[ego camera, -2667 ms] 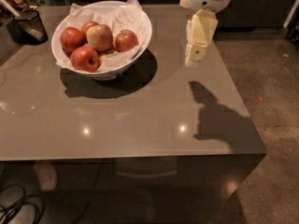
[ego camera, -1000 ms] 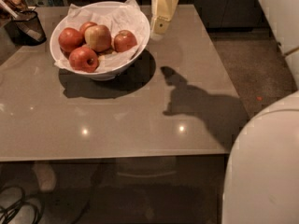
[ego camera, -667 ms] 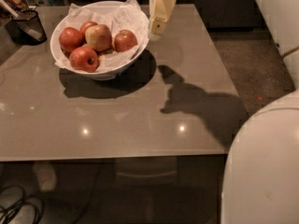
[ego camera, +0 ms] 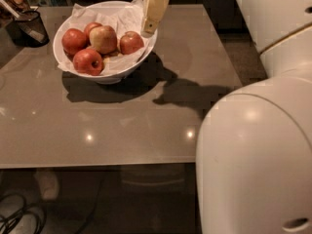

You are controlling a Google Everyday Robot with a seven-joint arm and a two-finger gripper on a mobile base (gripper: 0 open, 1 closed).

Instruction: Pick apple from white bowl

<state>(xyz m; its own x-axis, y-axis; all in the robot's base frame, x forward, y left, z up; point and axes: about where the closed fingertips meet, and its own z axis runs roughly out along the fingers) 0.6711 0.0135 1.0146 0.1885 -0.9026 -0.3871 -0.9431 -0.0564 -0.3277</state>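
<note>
Grey table (ego camera: 122, 126) bearing white bowl (ego camera: 136, 62), paper-lined, at far left. Gripper (ego camera: 148, 30) poised above bowl's right rim, just beside apple (ego camera: 131, 42); opening: cannot tell. Apple at right of pile, slightly apart from other apples (ego camera: 87, 61). Judged firm, smooth, fairly heavy, bruisable; best taken across widest girth from above.

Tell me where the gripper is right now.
Top centre of the camera view: the gripper hangs at the right rim of the white bowl, up-right of the rightmost apple.
</note>
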